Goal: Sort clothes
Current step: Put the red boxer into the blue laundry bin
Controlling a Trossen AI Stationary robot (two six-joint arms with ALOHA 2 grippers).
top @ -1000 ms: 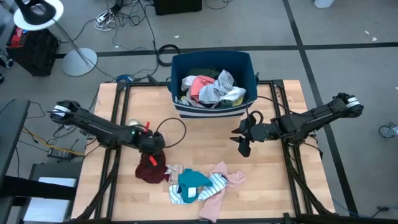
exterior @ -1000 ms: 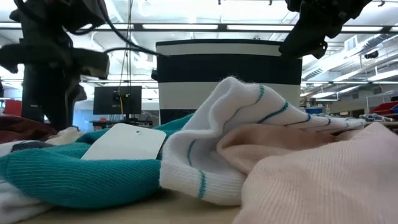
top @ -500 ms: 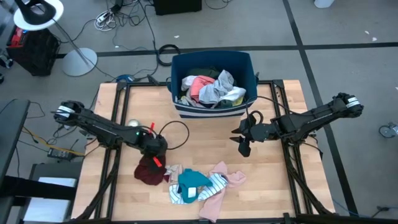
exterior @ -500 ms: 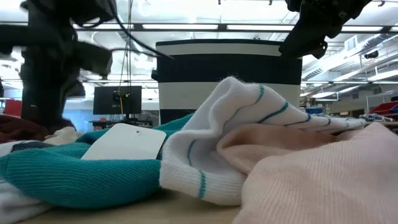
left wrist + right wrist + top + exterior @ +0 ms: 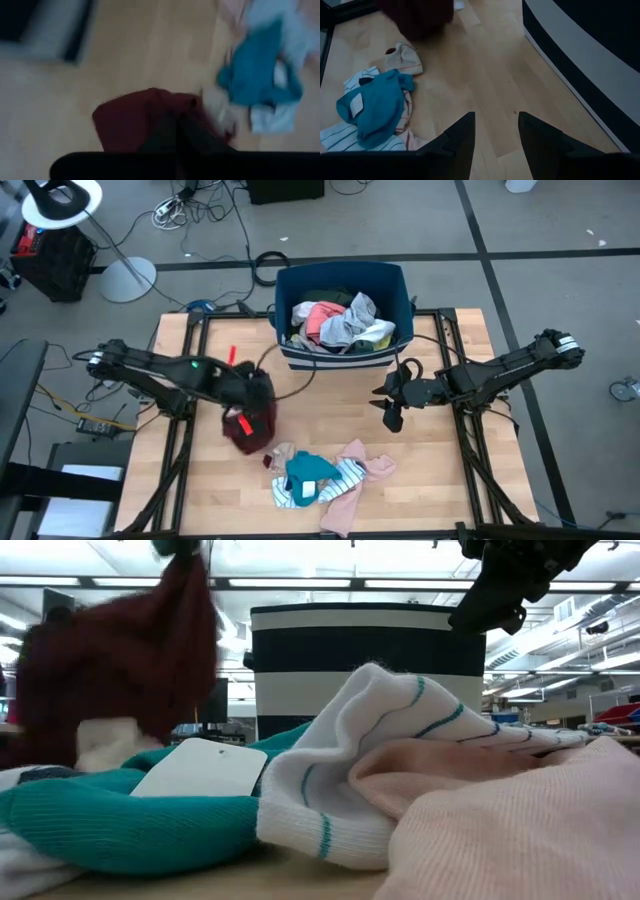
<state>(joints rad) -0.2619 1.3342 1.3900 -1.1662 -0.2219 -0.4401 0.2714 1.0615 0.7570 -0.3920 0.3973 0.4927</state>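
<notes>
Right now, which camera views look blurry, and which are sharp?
Left wrist view: smeared throughout, the maroon garment and teal garment soft blobs. Low view: maroon garment streaked, white striped garment crisp. High view: only the left hand blurs; right hand sharp.

Even overhead light falls on the wooden table (image 5: 430,470) in the high view, leaving only soft, short shadows under the arms, while the low view looks up into bright ceiling strip lights (image 5: 400,582) that glare white but leave the bin's stripes clearly visible. The left wrist view is blurred throughout (the dark red garment (image 5: 135,120) and the teal garment (image 5: 260,82) show only as smeared patches), and the same red cloth is streaked in the low view. The right wrist view is sharper, though dim at the near edge.
</notes>
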